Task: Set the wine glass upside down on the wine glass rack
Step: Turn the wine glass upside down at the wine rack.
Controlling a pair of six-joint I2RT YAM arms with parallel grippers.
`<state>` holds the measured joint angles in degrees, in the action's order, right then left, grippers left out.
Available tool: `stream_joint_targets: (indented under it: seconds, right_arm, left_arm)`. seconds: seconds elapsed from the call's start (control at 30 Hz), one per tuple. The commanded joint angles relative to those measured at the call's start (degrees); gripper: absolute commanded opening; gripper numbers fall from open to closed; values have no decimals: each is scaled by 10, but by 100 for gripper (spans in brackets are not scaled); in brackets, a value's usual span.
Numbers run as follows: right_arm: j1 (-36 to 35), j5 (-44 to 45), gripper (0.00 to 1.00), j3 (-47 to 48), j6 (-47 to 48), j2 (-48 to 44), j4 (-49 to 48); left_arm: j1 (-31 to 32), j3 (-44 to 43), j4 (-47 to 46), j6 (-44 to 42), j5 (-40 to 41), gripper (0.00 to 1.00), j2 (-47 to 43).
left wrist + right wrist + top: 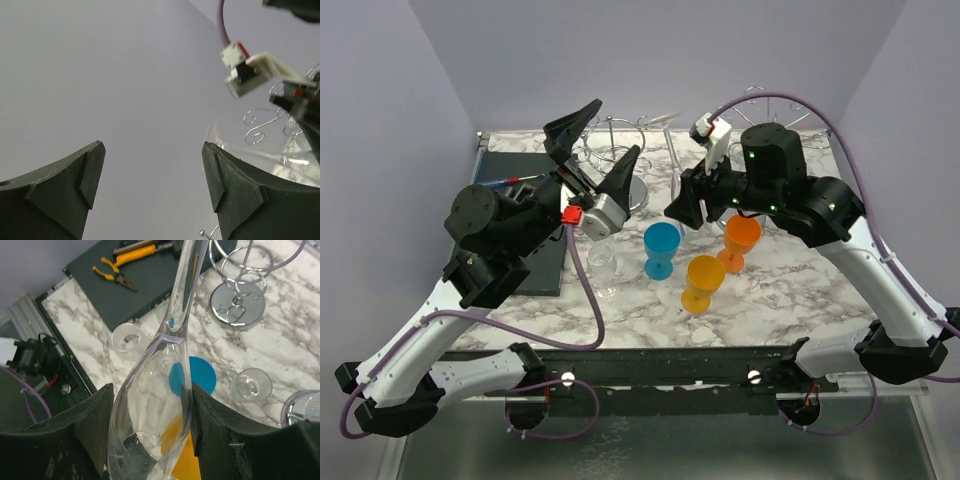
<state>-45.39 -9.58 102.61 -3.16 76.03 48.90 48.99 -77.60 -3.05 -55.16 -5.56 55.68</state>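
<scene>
R gripper point(152, 390) clamped on clear wine glass point(150, 365) bowl, stem pointing away. L gripper point(153, 147) jaws apart, empty, raised nr rack point(237, 305).

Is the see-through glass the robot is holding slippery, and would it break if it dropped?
Probably slippery: the clear wine glass looks smooth and shiny, and the right gripper pinches only its rounded bowl. It is likely fragile too, with such a thin stem above a hard marble table.

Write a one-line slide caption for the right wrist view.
Right tool grips a clear wine glass by its bowl, stem pointing away; rack base and blue glass on the marble below.
</scene>
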Motion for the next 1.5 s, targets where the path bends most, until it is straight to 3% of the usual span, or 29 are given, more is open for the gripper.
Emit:
stream_joint_targets:
  seconds: [0.0,0.27,0.43,0.8,1.1,1.37,1.47]
  right_arm:
    - [-2,-62,0,2,9,-2,11]
    - [-3,-103,0,-12,-2,-17,-9]
    - [-4,-104,0,-17,6,-16,9]
    - [-7,-88,0,-41,18,-44,-1]
    - [-13,-92,0,-45,46,-50,-1]
    - [-13,-79,0,-53,59,-60,-26]
    - [-13,-69,0,-73,54,-71,-67]
  left_arm:
    - [1,-34,75,81,-56,86,23]
    - [1,-58,162,99,-62,88,61]
    - [1,-127,186,114,-47,91,105]
    - [1,-162,238,132,-61,85,118]
    - [-4,-206,271,136,-63,56,144]
    - [-9,-220,274,124,-67,7,152]
    - [-9,-215,275,118,-66,0,149]
